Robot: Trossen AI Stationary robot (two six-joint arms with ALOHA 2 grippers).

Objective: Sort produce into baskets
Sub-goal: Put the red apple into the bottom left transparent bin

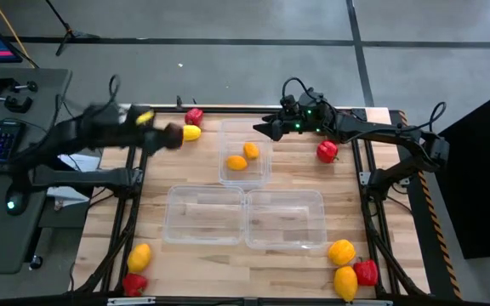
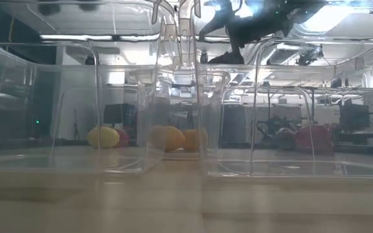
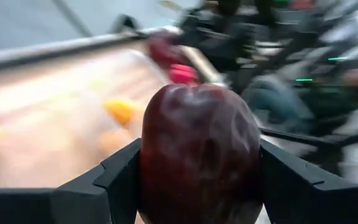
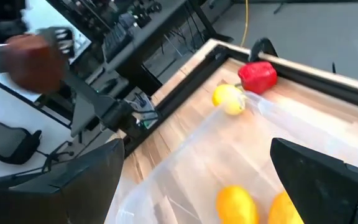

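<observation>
- Lower left of the high view: 1 yellow-orange pepper (image 1: 139,256) and 1 red pepper (image 1: 133,284) lie touching on the wooden table (image 1: 202,259), well apart from the tubs
- Upper left: the left gripper (image 1: 173,136) is raised near the table's far left corner; its 2 dark fingers (image 3: 120,177) are clamped on either side of a dark maroon fruit (image 3: 199,152), which fills the gap between them in the left wrist view
- Just beside that gripper, a lemon (image 1: 191,133) and a second red pepper (image 1: 194,116) lie on the table, close together
- Centre, upper part: the far tub (image 1: 226,174) holds 2 orange citrus (image 1: 243,156), side by side
- Centre, lower part: the near left tub (image 1: 177,229) and the near right tub (image 1: 315,236) stand side by side, touching, with no produce in them
- Upper right: the right gripper (image 1: 272,127) hangs over the far tub's far right corner; its jaws are spread wide and hold nothing
- Right of it, a third red pepper (image 1: 327,151) lies alone on the table
- Lower right: 2 yellow-orange pieces (image 1: 343,266) and a fourth red pepper (image 1: 366,272) are bunched together, touching
</observation>
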